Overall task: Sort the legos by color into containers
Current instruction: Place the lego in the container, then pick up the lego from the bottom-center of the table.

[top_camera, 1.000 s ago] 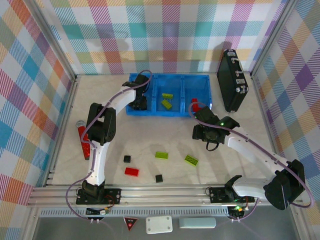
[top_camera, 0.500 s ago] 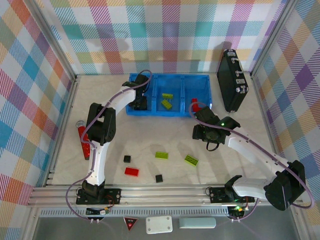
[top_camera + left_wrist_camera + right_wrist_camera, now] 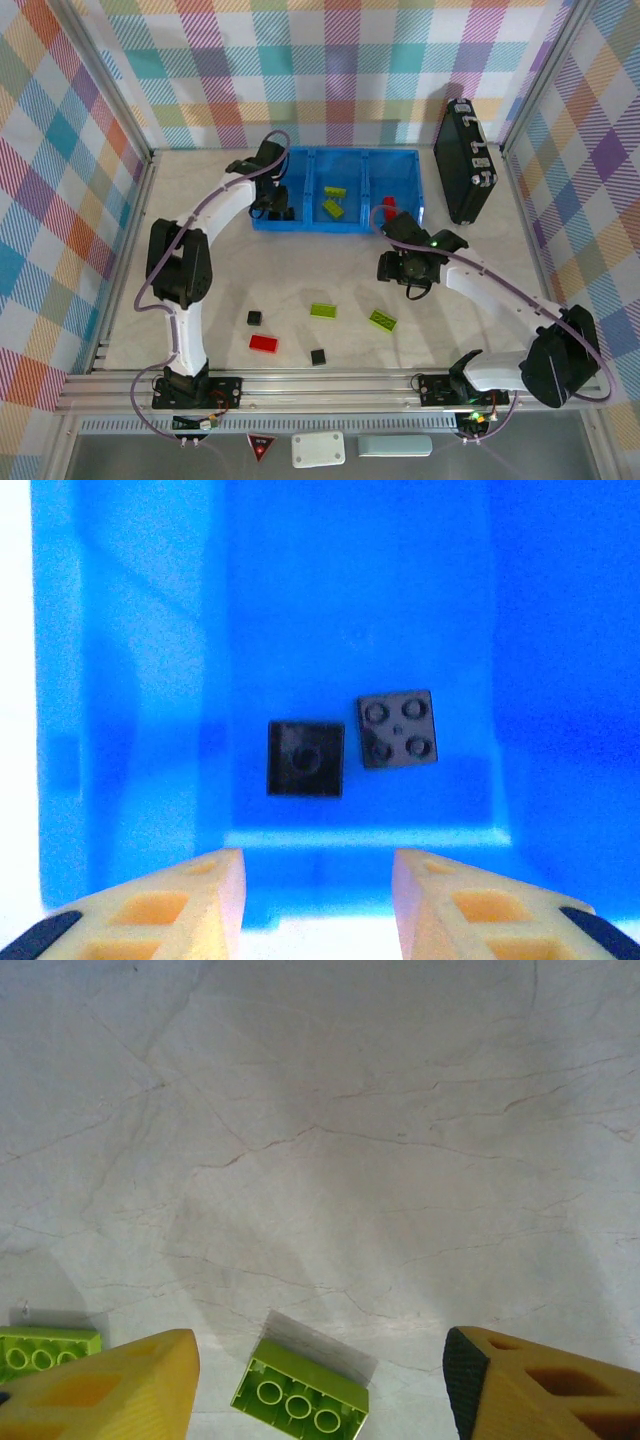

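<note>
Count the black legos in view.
4 black legos: two side by side in the blue tray's left compartment; two loose on the table, one left, one near the front edge. The arms may hide others.

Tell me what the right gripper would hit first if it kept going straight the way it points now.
Most likely the lime-green rectangular plastic brick, lying on the pale marbled table in the gap between the right gripper's open fingers. Depth is unclear; bare table beside it is possible.
</note>
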Controlling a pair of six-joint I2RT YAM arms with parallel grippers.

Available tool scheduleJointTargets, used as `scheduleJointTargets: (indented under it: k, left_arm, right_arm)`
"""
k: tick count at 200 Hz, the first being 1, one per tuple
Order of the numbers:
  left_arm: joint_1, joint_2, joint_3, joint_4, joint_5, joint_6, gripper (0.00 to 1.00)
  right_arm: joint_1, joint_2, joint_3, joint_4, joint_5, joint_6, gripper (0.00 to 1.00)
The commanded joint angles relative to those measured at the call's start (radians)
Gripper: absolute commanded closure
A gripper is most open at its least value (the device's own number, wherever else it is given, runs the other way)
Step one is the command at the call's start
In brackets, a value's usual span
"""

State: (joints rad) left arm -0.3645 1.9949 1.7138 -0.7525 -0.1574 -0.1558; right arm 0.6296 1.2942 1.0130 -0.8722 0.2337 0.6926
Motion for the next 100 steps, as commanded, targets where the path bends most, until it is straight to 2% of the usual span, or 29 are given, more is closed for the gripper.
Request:
scheduleJointTargets:
  k: [1,61,100]
  left_arm:
    - [0.007,-0.086,-0.070,-0.001,0.026,-0.024,0.57]
    - [0.007,-0.265,-0.192,-0.058,0.022,-0.012,0.57]
    - [0.007,-0.377,-0.235,-0.117,-0.009,0.023,0.56]
  right_arm:
    - [0.005,0.022,-0.012,-0.005,-0.050,0.016,0.32]
    - [0.023,0.106,-0.059,0.040,-0.260,0.193,0.30]
    - [0.057,0.133,-0.047,-0.010,-0.264,0.304,0.28]
